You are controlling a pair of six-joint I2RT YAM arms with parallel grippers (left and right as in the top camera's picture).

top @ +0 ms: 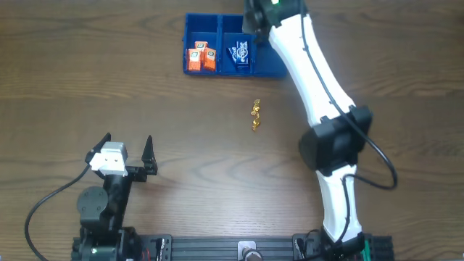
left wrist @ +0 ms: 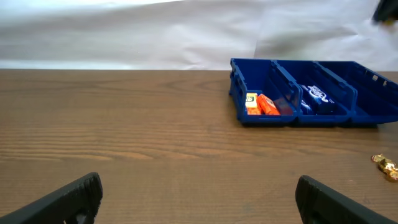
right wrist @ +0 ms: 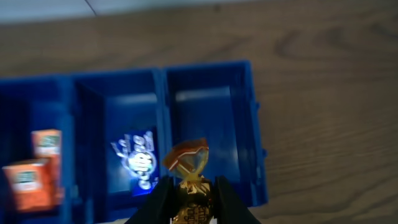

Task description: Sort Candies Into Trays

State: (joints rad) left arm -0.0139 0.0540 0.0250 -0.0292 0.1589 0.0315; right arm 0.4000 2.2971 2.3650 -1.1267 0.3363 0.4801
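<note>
- My right gripper [right wrist: 189, 198] is pinched shut on a gold-wrapped candy [right wrist: 188, 163]. Its twisted end sticks out past my fingertips.
- The held candy hangs above the blue tray [right wrist: 219, 118], near the wall between the middle and right compartments.
- In the top view, the left compartment holds orange candies [top: 201, 58] and the middle one holds two blue-wrapped candies [top: 239, 53].
- Loose gold candies [top: 255, 116] lie on the table, near the tray's front and apart from it.
- My left gripper [top: 128, 139] is spread wide over bare table, well apart from the tray.
- The surface is a dark wood-grain table [top: 87, 72], with a white backdrop [left wrist: 124, 31] at its far edge.
- The wrappers carry print, white on the blue ones.
</note>
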